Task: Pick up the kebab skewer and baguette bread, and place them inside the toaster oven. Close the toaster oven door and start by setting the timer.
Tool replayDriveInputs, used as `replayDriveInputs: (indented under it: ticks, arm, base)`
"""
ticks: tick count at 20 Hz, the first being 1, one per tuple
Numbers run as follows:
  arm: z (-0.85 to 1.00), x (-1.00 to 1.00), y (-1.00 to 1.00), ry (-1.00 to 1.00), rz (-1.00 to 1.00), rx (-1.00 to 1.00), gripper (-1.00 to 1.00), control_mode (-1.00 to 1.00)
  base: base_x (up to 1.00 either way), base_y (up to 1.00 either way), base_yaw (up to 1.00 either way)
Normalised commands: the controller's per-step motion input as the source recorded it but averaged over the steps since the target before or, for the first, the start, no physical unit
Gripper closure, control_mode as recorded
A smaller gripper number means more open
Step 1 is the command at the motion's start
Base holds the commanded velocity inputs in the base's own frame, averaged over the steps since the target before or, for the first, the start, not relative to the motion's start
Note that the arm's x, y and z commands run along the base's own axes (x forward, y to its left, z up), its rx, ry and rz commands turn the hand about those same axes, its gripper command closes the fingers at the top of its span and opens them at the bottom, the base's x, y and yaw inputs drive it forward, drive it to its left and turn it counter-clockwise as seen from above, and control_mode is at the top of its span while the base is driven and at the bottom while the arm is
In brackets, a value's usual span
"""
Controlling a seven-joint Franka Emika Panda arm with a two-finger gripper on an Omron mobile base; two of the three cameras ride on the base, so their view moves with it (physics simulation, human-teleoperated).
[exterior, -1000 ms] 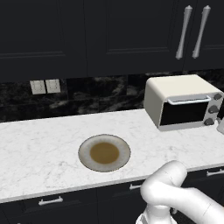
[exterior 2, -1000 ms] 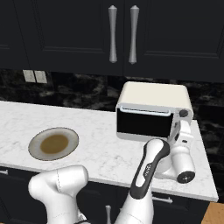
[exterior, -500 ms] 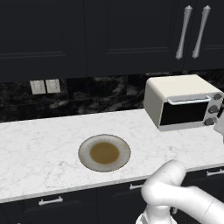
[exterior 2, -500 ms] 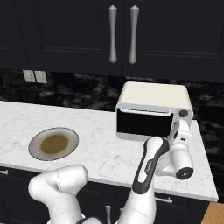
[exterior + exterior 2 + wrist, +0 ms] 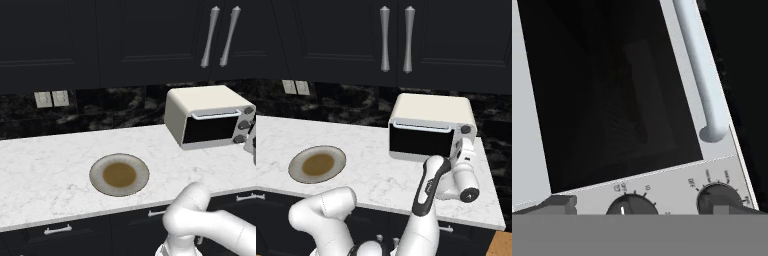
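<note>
The cream-white toaster oven point(image 5: 197, 105) point(image 5: 431, 107) stands at the right of the counter. Its dark glass toaster oven door point(image 5: 209, 129) point(image 5: 420, 141) point(image 5: 612, 90) is closed, and the silver handle point(image 5: 697, 65) lies along its edge. My gripper point(image 5: 463, 146) point(image 5: 251, 144) point(image 5: 642, 209) is open, right in front of the knob panel at the oven's right side. A knob point(image 5: 628, 205) sits between the fingertips point(image 5: 558, 203), and a second knob point(image 5: 718, 196) is by the other tip. The kebab skewer and baguette bread are hidden; only dim shapes show behind the glass.
An empty round plate point(image 5: 97, 172) point(image 5: 296, 165) with a brown centre lies at mid-counter, left of the oven. Dark cabinets with silver handles point(image 5: 397, 45) hang above. The counter's right end point(image 5: 496, 210) lies close beside my hand.
My hand has risen and moved in closer to the oven's knob panel. The jaws have stayed wide. The oven and plate have not moved.
</note>
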Motion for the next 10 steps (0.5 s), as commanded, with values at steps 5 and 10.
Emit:
replayDriveInputs:
  ticks: [5, 10]
  arm:
    - [-0.01, 0.37, -0.14, 0.03, 0.0, -0.01, -1.0, -1.0]
    - [-0.07, 0.05, -0.08, 0.0, -0.01, 0.0, -1.0, -1.0]
  base:
    - [0.0, 0.0, 0.0]
    - [0.0, 0.0, 0.0]
